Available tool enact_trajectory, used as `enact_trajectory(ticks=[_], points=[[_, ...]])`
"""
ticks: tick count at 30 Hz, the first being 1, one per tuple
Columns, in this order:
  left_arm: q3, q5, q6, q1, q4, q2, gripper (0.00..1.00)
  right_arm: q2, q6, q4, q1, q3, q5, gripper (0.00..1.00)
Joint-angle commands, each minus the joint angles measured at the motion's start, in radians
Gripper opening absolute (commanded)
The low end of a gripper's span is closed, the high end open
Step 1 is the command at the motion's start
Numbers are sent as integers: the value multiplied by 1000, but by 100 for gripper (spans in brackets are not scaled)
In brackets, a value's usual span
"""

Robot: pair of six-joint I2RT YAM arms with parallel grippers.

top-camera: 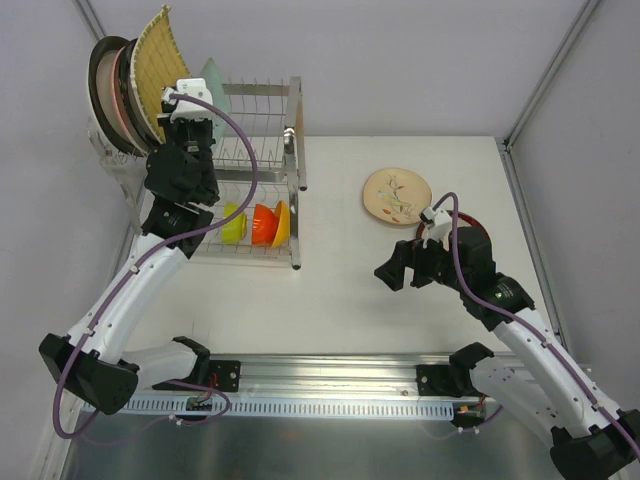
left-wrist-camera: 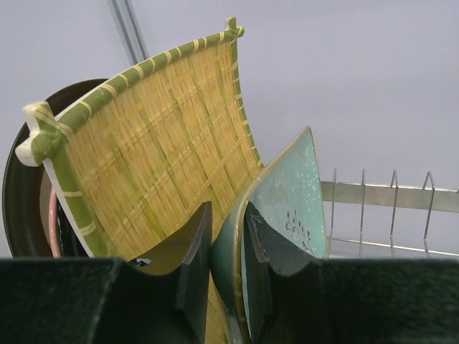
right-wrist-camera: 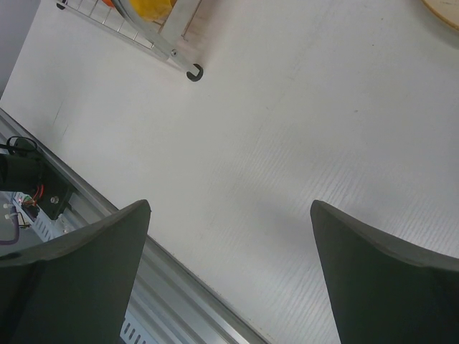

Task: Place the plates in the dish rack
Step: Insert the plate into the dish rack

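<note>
The dish rack [top-camera: 270,150] stands at the table's far left. Upright in its upper tier are a dark-rimmed plate [top-camera: 103,95], a pink-and-white plate [top-camera: 124,95], the yellow woven square [top-camera: 155,60] and the pale teal dish [top-camera: 216,85]. My left gripper [top-camera: 200,118] is shut on the teal dish's [left-wrist-camera: 287,193] rim, one finger on each side, with the woven square [left-wrist-camera: 158,158] just behind. A beige floral plate [top-camera: 397,195] lies flat on the table. A red-rimmed plate [top-camera: 475,232] lies partly hidden under my right arm. My right gripper [top-camera: 388,272] hangs open and empty above bare table.
Green [top-camera: 232,222], orange [top-camera: 263,222] and yellow [top-camera: 283,222] bowls stand in the rack's lower tier. The rack's foot [right-wrist-camera: 193,72] shows in the right wrist view, and its upper prongs [left-wrist-camera: 391,208] stand to the right of the teal dish. A metal rail [top-camera: 330,375] runs along the near edge.
</note>
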Motion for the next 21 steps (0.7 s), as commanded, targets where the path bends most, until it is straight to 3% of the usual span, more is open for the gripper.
enact_trajectory(ticks=[1,12,21], points=[[-33,68,56,5,262,-4,0,1,2,39,0,-2,12,100],[-75,100,132,7,420,28,0,6,3,40,-6,-4,7,100],[-118,120,147,17,430,37,0,-2,3,43,-4,-8,7,100]])
